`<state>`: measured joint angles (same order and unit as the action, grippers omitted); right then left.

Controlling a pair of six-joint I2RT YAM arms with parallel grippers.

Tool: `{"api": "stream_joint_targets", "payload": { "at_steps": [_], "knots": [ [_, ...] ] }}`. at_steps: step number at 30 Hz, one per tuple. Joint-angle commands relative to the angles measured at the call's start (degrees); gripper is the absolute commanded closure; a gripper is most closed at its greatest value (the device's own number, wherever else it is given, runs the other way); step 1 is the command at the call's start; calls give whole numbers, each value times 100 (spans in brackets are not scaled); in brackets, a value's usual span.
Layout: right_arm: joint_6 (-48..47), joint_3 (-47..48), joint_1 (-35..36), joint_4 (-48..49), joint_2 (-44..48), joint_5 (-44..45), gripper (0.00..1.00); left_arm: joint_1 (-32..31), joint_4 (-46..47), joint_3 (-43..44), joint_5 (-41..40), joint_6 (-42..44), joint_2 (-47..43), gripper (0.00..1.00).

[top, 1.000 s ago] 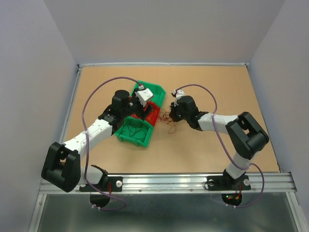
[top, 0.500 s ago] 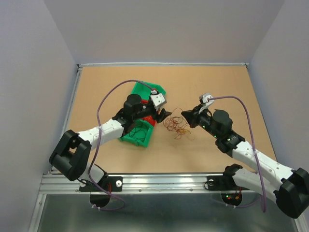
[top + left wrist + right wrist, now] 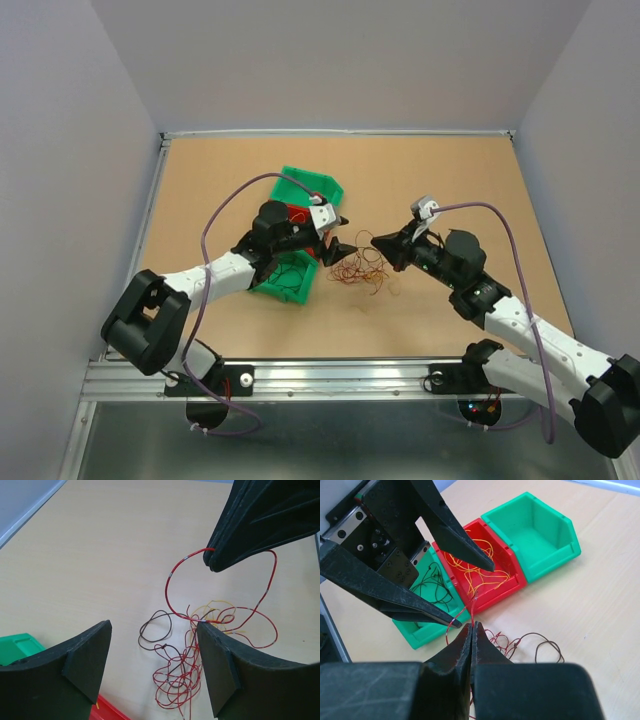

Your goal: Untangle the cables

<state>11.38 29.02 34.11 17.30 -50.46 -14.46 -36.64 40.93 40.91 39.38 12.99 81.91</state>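
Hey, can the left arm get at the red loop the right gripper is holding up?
Probably yes. The left gripper is open and faces the red loop, which the shut right gripper holds up; only bare table and loose wires lie between.

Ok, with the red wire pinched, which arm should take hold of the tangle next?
Left. Its jaws stand open just by the tangle, free to close on it; the right jaws are shut on the red wire.
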Motion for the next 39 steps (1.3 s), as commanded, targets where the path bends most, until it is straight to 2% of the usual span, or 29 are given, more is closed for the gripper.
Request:
{"api": "stream_joint_targets", "payload": {
  "at_steps": [1, 3, 5, 7, 9, 14, 17, 19, 23, 29, 31, 33, 35, 39],
  "knots": [
    [-57, -107, -9, 379, -95, -233, 99, -9, 433, -11, 430, 63, -500, 19],
    [-92, -89, -9, 388, -157, -224, 99, -10, 478, -100, 230, 98, -649, 18],
    [-127, -80, -9, 397, -219, -242, 99, -1, 582, -214, -560, -85, -886, 18],
    [-153, -71, -1, 423, -271, -277, 100, 78, 749, -372, -921, -253, -1124, 18],
    [-153, -71, -9, 476, -324, -338, 99, 166, 978, -486, -924, -333, -1273, 16],
    [-136, -54, -9, 617, -421, -567, 99, 166, 777, -373, -606, -315, -1230, 16],
    [-118, -63, -9, 643, -439, -576, 100, 175, 750, -347, -1218, -358, -1239, 16],
    [-136, -54, -1, 643, -447, -593, 100, 192, 706, -320, -1126, -324, -1195, 15],
    [-144, -54, -9, 748, -500, -865, 100, 158, 382, -83, 84, -210, -914, 14],
    [-109, -54, -9, 1003, -658, -1392, 99, -70, -102, 277, 325, 98, -396, 19],
    [-109, -36, -9, 1056, -711, -1541, 99, -132, -225, 435, 395, 151, -220, 28],
    [-136, -19, -9, 1074, -799, -1586, 100, -229, -523, 584, 422, 194, -96, 61],
    [-144, -10, -1, 1083, -843, -1490, 98, -264, -891, 831, 108, 265, 18, 100],
    [-320, -36, -1, 1152, -983, -1288, 84, -238, -718, 735, -491, 81, -341, 100]
  ]
}}
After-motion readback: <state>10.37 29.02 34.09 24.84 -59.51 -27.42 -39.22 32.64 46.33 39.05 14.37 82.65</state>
